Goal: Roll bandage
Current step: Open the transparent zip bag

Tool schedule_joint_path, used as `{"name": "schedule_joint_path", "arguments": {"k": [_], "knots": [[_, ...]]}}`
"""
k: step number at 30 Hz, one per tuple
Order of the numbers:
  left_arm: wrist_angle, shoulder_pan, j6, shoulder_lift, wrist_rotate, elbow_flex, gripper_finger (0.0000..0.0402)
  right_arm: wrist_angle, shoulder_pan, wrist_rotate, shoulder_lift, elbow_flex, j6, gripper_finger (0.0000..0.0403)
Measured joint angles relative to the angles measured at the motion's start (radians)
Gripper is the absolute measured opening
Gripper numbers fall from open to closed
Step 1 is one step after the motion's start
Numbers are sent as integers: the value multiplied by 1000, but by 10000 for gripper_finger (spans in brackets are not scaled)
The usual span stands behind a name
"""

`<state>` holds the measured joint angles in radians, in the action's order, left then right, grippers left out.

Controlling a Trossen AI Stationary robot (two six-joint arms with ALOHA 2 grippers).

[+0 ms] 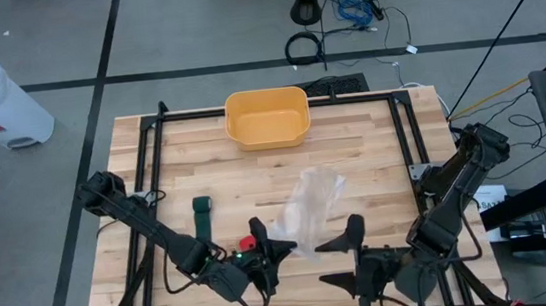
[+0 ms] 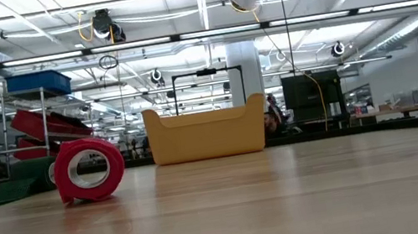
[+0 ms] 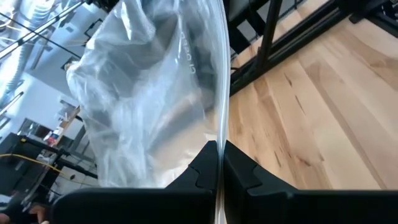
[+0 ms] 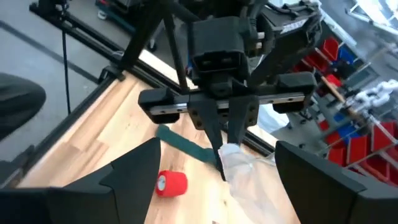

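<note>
Clear, crinkled plastic bag (image 1: 311, 210) hangs from the left gripper (image 1: 284, 246), whose two dark fingers (image 3: 239, 171) are pressed together on one edge of the film; the left wrist view shows the thin edge running straight between them. This gripper is above the wooden bench (image 1: 353, 145), near the front edge and a little left of the middle. The bag is lifted, not lying flat, and it spreads toward the centre of the bench.

Opposite to it, the right gripper (image 1: 351, 255) is near the front edge too, on the right of the bag. Its fingers (image 4: 134, 165) stand wide apart and hold nothing; they are just beside the bag but do not touch it.

The small red bandage roll (image 1: 247, 244) lies on the bench just beside the left gripper, on its left side, resting on its curved side. The dark green strip of bandage (image 1: 202, 214) lies flat further left, apart from the roll. The yellow plastic tub (image 1: 267, 116) stands at the back edge, in the middle.
</note>
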<state>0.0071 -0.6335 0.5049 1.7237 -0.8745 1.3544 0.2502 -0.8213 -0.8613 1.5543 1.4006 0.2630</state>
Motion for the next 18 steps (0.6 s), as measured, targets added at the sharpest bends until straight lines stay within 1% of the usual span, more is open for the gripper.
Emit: {"name": "schedule_joint_path", "arguments": {"k": [5,8,14,18], "knots": [[2,-5,-1,0,1,0,8,1,0,2,0,0,73,296],[2,-7,-2,0,1,0,8,-2,1,4,2,0,117,281],[0,-7,-27,0,2,0,9,-73,4,4,38,0,236,215],[-4,-10,-28,0,3,0,9,-115,5,-30,66,0,296,173]]}}
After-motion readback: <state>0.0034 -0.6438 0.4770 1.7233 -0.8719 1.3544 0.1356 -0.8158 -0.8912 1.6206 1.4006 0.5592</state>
